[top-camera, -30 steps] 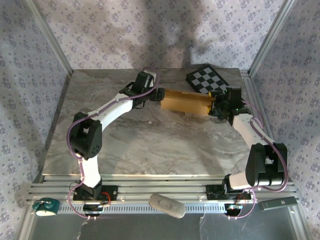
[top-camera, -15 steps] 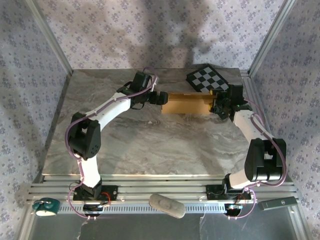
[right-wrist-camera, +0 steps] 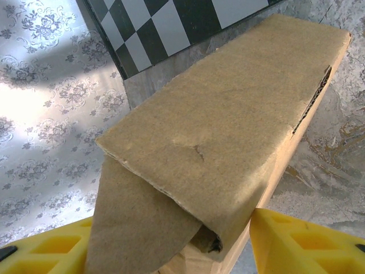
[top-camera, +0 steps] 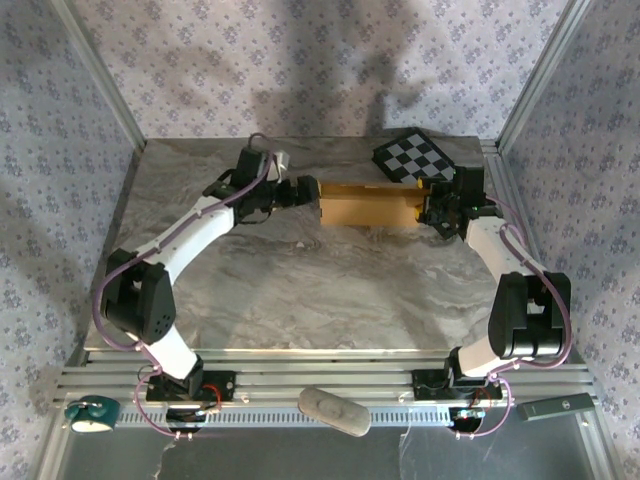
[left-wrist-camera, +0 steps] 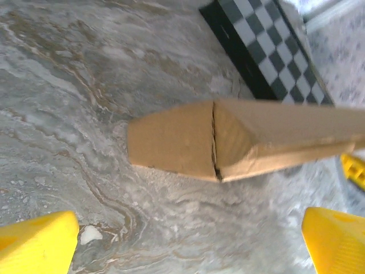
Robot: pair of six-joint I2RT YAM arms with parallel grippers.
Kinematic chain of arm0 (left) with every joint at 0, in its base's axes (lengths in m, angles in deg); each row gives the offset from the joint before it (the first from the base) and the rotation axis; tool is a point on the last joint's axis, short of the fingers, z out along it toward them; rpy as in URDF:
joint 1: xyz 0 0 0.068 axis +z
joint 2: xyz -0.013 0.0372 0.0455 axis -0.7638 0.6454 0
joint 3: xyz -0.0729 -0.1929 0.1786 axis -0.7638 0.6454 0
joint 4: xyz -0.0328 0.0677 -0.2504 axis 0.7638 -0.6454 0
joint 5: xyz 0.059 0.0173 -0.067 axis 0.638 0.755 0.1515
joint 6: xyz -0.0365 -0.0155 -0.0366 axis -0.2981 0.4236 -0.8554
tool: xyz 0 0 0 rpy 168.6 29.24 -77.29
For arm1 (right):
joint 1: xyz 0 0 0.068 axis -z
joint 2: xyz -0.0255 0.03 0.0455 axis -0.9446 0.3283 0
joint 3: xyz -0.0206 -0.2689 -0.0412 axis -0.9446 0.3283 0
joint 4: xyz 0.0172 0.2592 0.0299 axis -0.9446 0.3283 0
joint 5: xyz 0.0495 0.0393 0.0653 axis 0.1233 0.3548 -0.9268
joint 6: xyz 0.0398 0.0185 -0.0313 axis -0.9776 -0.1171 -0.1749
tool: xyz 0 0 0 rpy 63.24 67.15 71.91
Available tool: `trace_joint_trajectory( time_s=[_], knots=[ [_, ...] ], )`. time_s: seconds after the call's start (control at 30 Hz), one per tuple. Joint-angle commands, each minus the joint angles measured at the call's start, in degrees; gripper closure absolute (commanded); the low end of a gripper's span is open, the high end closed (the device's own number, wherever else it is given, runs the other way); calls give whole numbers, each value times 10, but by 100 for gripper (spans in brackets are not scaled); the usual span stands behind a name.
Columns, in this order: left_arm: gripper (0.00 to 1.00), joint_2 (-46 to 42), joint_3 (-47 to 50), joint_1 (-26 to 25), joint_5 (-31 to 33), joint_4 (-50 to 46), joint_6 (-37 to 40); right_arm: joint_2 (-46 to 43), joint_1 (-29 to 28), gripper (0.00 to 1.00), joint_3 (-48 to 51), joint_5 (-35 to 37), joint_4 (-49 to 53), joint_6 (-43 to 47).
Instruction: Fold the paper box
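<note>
The paper box is held up above the marbled desk toward its 12 o'clock edge, lengthwise from 9 to 3. A checkerboard panel sits at the box's 1 o'clock. The right hand clamps the box's 3 o'clock end. The left hand gapes wide just off the 9 o'clock end, not touching.

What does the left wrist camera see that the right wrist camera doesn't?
Left wrist view: the paper box seen end-on, with a slit down its end face, held apart from the wide-open left jaws above lots of marble table. Right wrist view: the box's broad top close up, a loose flap drooping at the near end between the right jaws, and flowery wall. Both: the box, the checkerboard panel and yellow jaws at the bottom corners.
</note>
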Motion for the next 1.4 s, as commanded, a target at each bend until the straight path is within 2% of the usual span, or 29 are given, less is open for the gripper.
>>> trace_joint_trajectory(
  time_s=[0.0, 0.1, 0.2, 0.4, 0.43, 0.53, 0.6, 1.03, 1.17, 1.2, 1.37],
  knots=[
    [0, 26, -77, 13, 25, -50, -132, 12, -5, 39, -7, -4, 35, 8],
    [1, 59, -118, 19, 4, -71, -204, 13, -5, 39, -7, -5, 34, 8],
    [5, 72, -106, 17, -32, -9, -294, 15, -5, 39, -8, -6, 34, 9],
    [19, 105, -121, -4, -56, 29, -368, 14, -4, 39, -6, -7, 34, 9],
    [23, 109, -117, -8, -59, 35, -376, 14, -4, 39, -6, -8, 34, 9],
    [43, 111, -104, -14, -62, 44, -395, 13, -2, 39, -6, -8, 35, 9],
    [53, 106, -92, -15, -65, 54, -402, 13, -1, 39, -6, -9, 35, 10],
    [55, 91, -33, -16, -55, 69, -404, 15, 0, 39, 1, -9, 28, 10],
    [62, 97, -24, -18, -56, 81, -403, 14, 0, 39, 3, -9, 27, 11],
    [69, 97, -22, -19, -56, 80, -404, 15, 0, 39, 4, -9, 26, 11],
    [70, 95, -1, -22, -50, 82, -401, 16, 1, 39, 5, -9, 25, 16]
  ],
)
